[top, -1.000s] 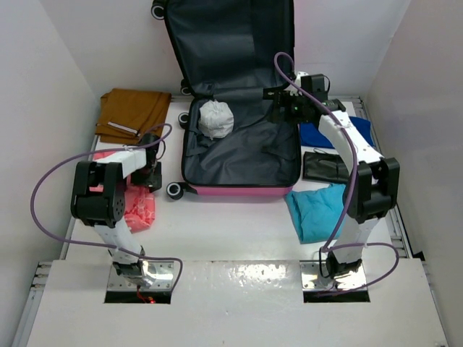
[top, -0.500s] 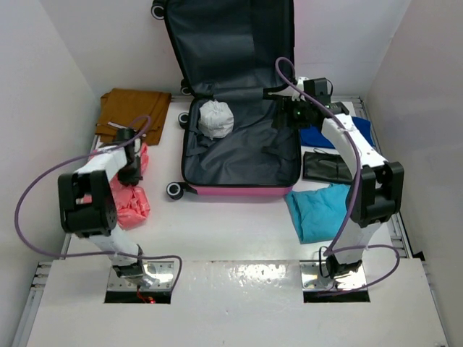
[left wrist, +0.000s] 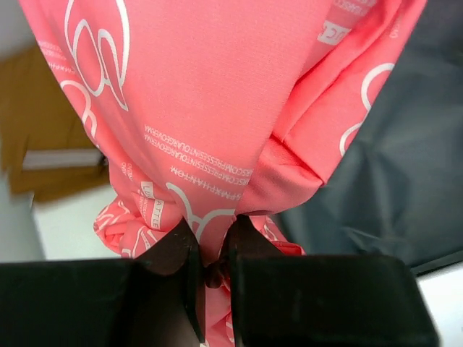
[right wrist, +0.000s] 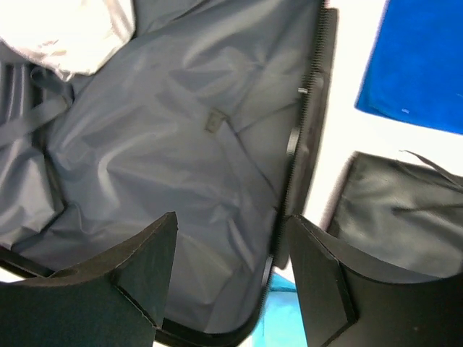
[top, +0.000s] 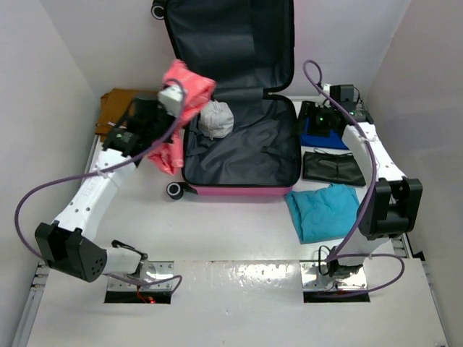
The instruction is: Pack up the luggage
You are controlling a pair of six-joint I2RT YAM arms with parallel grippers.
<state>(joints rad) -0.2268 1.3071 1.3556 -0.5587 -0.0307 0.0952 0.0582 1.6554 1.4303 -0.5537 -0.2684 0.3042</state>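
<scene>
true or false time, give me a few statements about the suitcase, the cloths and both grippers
1. The left gripper is shut on the pink cloth. True.
2. The suitcase is zipped closed. False: it lies open, its grey lining showing.
3. A white bundle lies inside the suitcase. True.
4. The right gripper holds the teal cloth. False: its jaws are open and empty, and the teal cloth lies on the table by the suitcase's near right corner.
5. The brown cloth is packed in the suitcase. False: it lies on the table, left of the suitcase.
</scene>
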